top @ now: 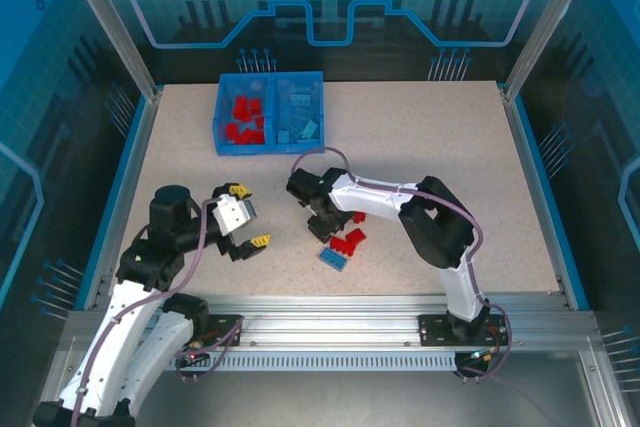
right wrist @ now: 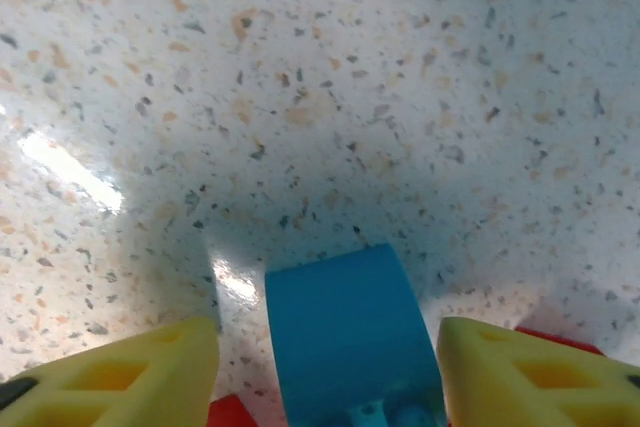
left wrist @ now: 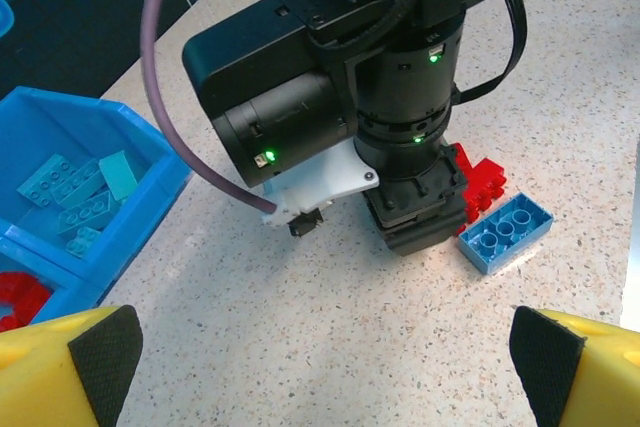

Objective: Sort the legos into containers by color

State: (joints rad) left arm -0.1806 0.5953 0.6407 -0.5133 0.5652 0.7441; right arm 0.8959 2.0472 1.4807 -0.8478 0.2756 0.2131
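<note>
the right fingers stood released, a light blue lego between them on the desk, red legos beside it. the left fingers hung released, empty. the bin sat at 11 o'clock from the legos.

The setting
A pale speckled stone-look tabletop with blue edging, a ribbed aluminium rail along its near edge, grey metal posts and blue-tinted wall panels around it.
</note>
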